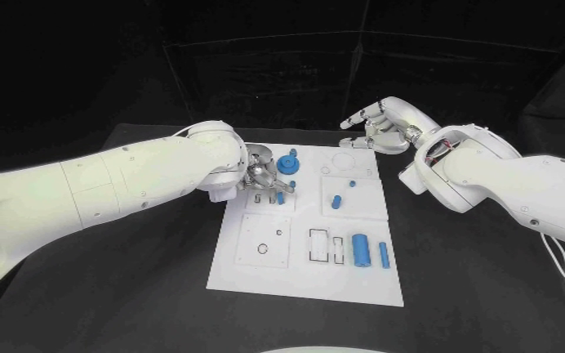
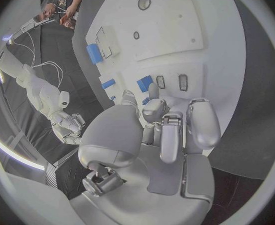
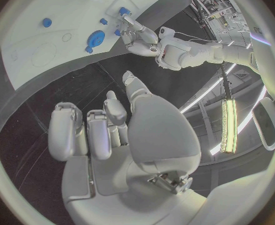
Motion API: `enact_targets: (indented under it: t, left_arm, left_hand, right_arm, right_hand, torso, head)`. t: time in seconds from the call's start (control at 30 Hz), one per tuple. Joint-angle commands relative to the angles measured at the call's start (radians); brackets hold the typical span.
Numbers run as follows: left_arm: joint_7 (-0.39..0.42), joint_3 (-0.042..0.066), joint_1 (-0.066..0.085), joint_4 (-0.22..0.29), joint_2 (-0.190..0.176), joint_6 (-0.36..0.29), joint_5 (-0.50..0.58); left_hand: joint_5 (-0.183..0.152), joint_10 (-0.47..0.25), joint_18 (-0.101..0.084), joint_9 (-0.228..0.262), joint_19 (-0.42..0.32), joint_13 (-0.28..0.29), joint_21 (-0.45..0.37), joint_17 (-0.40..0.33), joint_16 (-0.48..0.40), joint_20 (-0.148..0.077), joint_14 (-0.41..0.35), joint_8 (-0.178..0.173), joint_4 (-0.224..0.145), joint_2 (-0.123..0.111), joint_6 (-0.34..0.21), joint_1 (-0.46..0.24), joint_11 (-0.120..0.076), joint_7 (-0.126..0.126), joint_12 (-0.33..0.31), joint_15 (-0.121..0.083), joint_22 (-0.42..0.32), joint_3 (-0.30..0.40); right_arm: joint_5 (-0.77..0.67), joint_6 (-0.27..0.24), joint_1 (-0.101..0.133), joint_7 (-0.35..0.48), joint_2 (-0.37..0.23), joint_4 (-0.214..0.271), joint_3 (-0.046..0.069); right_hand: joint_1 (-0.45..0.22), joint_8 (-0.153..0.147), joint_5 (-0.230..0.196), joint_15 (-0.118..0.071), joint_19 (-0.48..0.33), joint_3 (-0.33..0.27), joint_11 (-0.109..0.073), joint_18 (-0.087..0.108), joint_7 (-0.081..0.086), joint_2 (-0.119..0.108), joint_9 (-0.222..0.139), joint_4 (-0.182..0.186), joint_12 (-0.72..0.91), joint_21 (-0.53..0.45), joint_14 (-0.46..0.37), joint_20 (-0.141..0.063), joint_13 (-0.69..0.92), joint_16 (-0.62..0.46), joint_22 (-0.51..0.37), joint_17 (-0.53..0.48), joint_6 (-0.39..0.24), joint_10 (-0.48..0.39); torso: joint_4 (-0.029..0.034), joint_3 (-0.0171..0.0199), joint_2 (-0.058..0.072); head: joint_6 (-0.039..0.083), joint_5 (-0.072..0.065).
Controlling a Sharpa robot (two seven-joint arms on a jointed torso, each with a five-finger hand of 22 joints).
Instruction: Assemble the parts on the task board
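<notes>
Two blue cylinders (image 1: pixel 371 252) lying at board (image 1: pixel 353 283) near edge, right side. Left hand (image 1: pixel 266 177) above board's far-left area, fingertips over small blue part (image 1: pixel 280 197); grip unclear. Right hand (image 1: pixel 375 128) empty, fingers loosely spread, above worktop (image 1: pixel 141 288) just beyond board's far edge.

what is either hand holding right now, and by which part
The right hand holds nothing, its fingers apart beyond the task board. The left hand has its fingertips above the blue parts; whether it grips one cannot be told.

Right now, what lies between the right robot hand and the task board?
Bare black table; in the head view, the right robot hand hovers behind the task board.
</notes>
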Motion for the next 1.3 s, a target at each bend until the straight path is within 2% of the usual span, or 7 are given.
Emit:
enact_targets:
  t: [0.03,0.33,0.5,0.93,1.2,1.3]
  left_arm:
    - [-0.008,0.000,0.002,-0.010,0.006,0.026,-0.009]
    - [-0.010,0.001,0.002,-0.027,0.020,0.048,-0.009]
    - [-0.010,0.001,0.002,-0.032,0.025,0.053,-0.009]
    - [-0.012,0.001,0.002,-0.037,0.033,0.072,-0.009]
    - [-0.012,0.001,0.002,-0.044,0.038,0.079,-0.009]
    - [-0.012,0.001,0.002,-0.045,0.040,0.084,-0.009]
  left_hand:
    - [0.001,0.002,-0.018,0.006,0.000,0.001,0.008,0.263,0.006,-0.002,0.106,0.008,-0.003,0.008,-0.011,0.019,-0.002,-0.002,0.001,-0.005,0.004,-0.002]
    - [0.002,0.003,-0.018,0.025,-0.003,0.004,0.011,0.263,0.006,0.001,0.106,0.021,-0.019,0.027,-0.023,0.060,-0.001,0.000,0.004,-0.003,0.009,0.017]
    - [0.002,0.001,-0.017,0.030,-0.006,0.002,0.009,0.263,0.006,0.002,0.106,0.024,-0.026,0.025,-0.027,0.070,0.000,0.000,0.002,-0.002,0.005,0.021]
    - [0.002,0.002,-0.018,0.036,-0.006,0.007,0.011,0.263,0.006,0.003,0.106,0.028,-0.034,0.021,-0.030,0.081,0.000,0.000,0.006,-0.002,0.009,0.024]
    - [0.002,0.003,-0.018,0.043,-0.006,0.010,0.013,0.263,0.006,0.003,0.106,0.035,-0.045,0.019,-0.030,0.095,0.000,-0.001,0.008,-0.002,0.013,0.030]
    - [0.002,0.003,-0.018,0.048,-0.007,0.009,0.014,0.263,0.006,0.003,0.106,0.038,-0.057,0.018,-0.032,0.108,0.000,-0.001,0.007,-0.002,0.014,0.036]
  right_arm:
    - [-0.004,0.011,0.002,-0.001,0.002,-0.001,0.000]
    - [-0.004,0.010,0.002,-0.001,0.004,-0.003,0.000]
    - [-0.003,0.012,0.002,-0.004,0.006,-0.005,0.000]
    - [-0.003,0.011,0.002,-0.010,0.009,-0.007,0.000]
    - [0.000,0.005,0.002,-0.008,0.012,-0.009,0.000]
    - [0.005,-0.001,0.002,-0.011,0.013,-0.011,0.000]
  right_hand:
    - [-0.011,0.003,0.007,0.003,-0.005,-0.004,0.000,0.000,0.001,-0.001,0.000,0.001,-0.006,-0.007,0.053,0.000,-0.002,-0.006,-0.004,0.010,0.001,-0.007]
    - [-0.011,0.004,0.008,0.003,-0.006,-0.004,0.000,0.000,0.001,0.000,0.000,0.002,-0.007,-0.008,0.053,0.000,-0.003,-0.007,-0.006,0.008,0.001,-0.007]
    - [-0.011,0.004,0.009,0.003,-0.005,-0.004,-0.001,0.000,0.001,0.002,0.000,0.002,-0.005,-0.007,0.053,0.000,-0.001,-0.006,-0.004,0.011,0.001,-0.006]
    - [-0.012,0.004,0.010,0.003,-0.005,-0.004,-0.001,0.000,0.000,0.003,0.000,0.003,-0.005,-0.007,0.054,0.000,-0.001,-0.004,-0.003,0.014,0.002,-0.006]
    - [-0.012,0.005,0.012,0.003,-0.006,-0.004,-0.001,0.000,0.000,0.006,0.000,0.004,-0.006,-0.008,0.054,0.000,-0.003,-0.005,-0.005,0.012,0.003,-0.006]
    - [-0.007,0.008,0.016,0.002,-0.027,-0.003,-0.002,0.010,-0.001,0.012,0.001,0.005,-0.090,-0.034,0.040,-0.001,-0.080,-0.035,-0.057,-0.043,0.005,-0.060]
  torso:
    - [0.0003,0.0002,0.001]
    - [-0.0006,-0.0003,0.001]
    - [-0.0003,-0.0006,0.000]
    - [-0.0002,0.0014,0.001]
    - [0.0002,0.0009,0.000]
    - [0.0007,0.0006,0.000]
  head:
    - [-0.002,0.001]
    - [-0.006,0.001]
    - [-0.008,0.001]
    - [-0.011,-0.002]
    - [-0.011,-0.003]
    - [-0.012,-0.003]
